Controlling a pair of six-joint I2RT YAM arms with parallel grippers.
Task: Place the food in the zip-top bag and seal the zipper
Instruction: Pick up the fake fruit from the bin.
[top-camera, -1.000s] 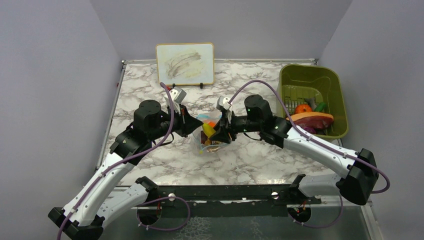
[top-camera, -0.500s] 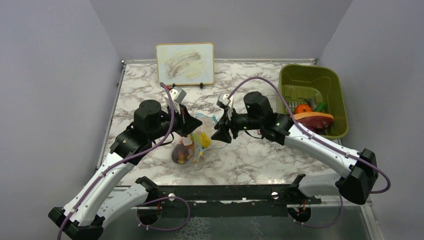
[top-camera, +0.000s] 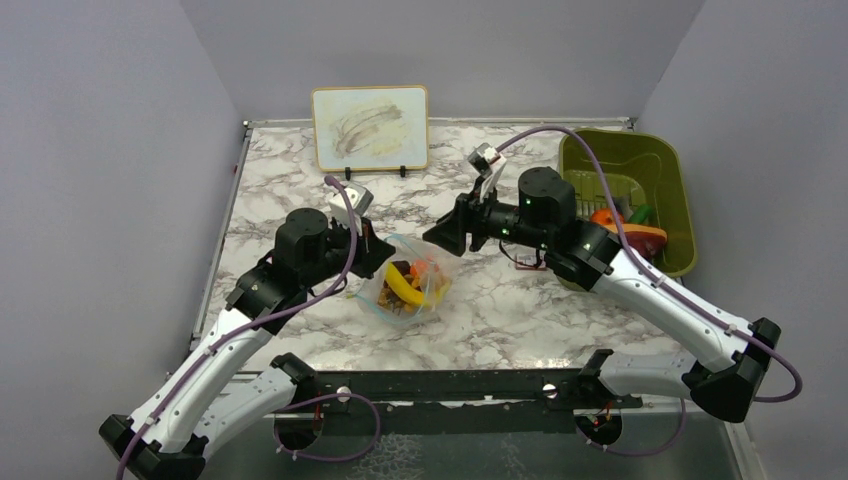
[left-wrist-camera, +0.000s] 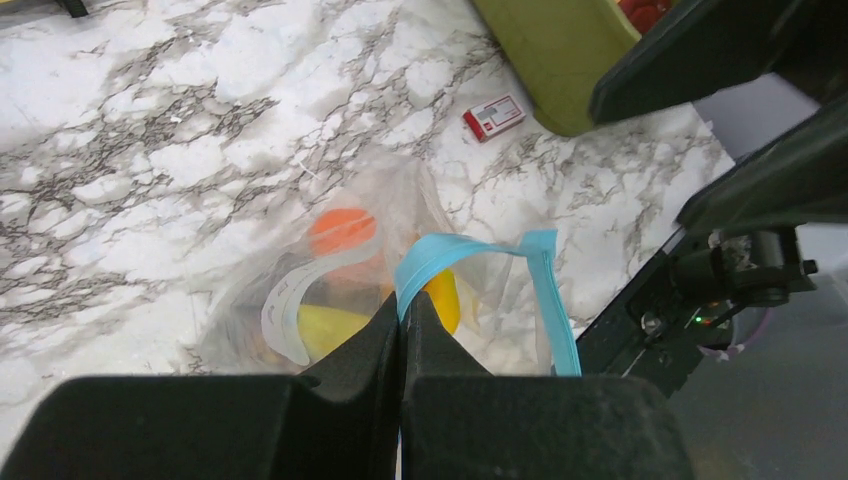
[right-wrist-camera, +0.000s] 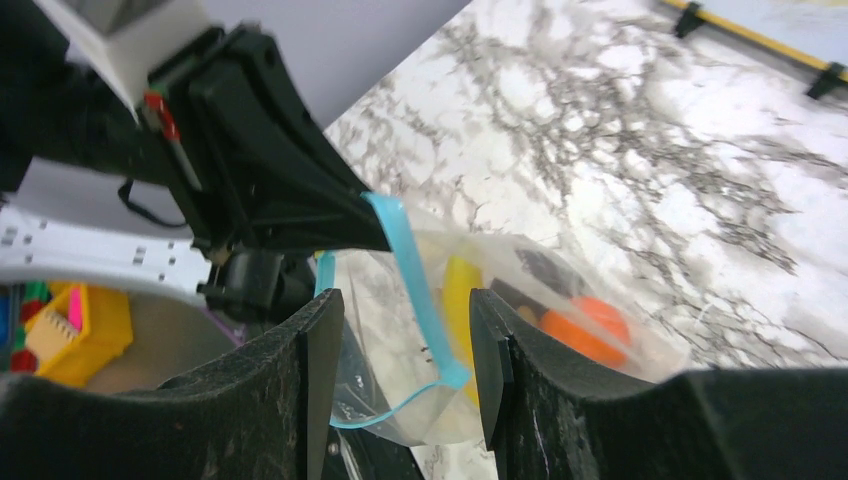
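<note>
Some food is in the bag, but its mouth is still open: left gripper (left-wrist-camera: 402, 310) is clamped on the zipper (left-wrist-camera: 455, 250), while the right gripper (right-wrist-camera: 405, 300), half-open and empty, is moving up and away from the bag.

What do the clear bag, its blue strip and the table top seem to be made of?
The zip-top bag looks like thin clear plastic film: the food shows through, and it wrinkles. The zipper looks like stiffer opaque light-blue plastic, holding a smooth curve. The table shows a white, grey-veined marble pattern, smooth; real stone or printed laminate, I cannot tell.
</note>
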